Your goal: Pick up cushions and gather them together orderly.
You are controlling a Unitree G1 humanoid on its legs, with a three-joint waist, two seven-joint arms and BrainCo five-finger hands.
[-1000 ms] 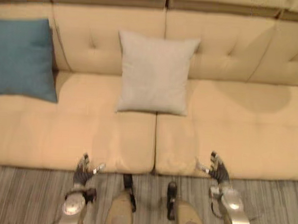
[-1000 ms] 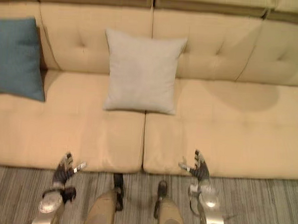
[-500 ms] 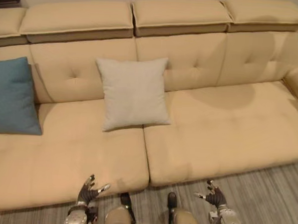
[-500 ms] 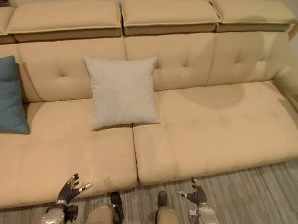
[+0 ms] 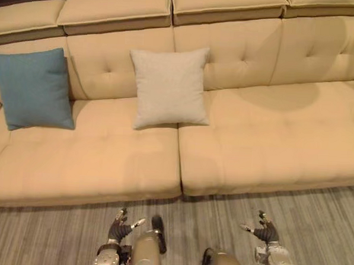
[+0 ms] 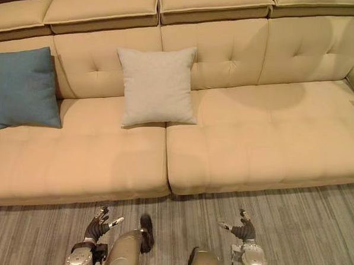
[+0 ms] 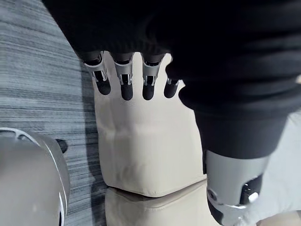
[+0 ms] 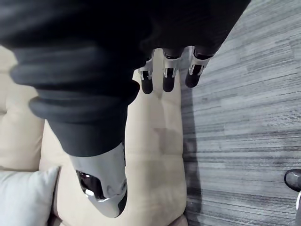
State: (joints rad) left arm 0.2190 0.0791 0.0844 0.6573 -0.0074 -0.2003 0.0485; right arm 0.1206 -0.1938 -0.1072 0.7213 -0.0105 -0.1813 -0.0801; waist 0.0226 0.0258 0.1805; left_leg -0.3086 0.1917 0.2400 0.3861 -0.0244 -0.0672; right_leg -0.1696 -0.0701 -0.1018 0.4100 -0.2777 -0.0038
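left eye view, findings as observed. a long tan sofa (image 5: pixel 272 137) spans the upper and middle frame, and its front edge meets a grey striped floor (image 5: pixel 41 232) that runs across the lower frame.

item 1, blue cushion (image 5: pixel 34 88): upper left of the frame, standing upright on the seat and leaning against the backrest.

item 2, pale cushion (image 5: pixel 169 87): upper centre, also upright against the backrest. its lower edge crosses the seam between the two seat sections (most of it sits on the left section). it is turned slightly, so that edge is not level.

the two cushions are well apart, with bare backrest between them. no robot hand touches either one.

item 3, left robot hand (image 5: pixel 121 227): bottom of the frame, left of centre, over the floor in front of the sofa. its fingers are spread and relaxed with the thumb apart, and it holds nothing. the left wrist view agrees: the fingers (image 7: pixel 123 80) are straight in a row, with the sofa edge and floor past them.

item 4, right robot hand (image 5: pixel 265 231): bottom right of the frame, over the floor and clear of the sofa front. it is wide and empty. in the right wrist view its fingers (image 8: pixel 167 70) are extended, with the tan seat beyond them and a corner of the pale cushion in sight.
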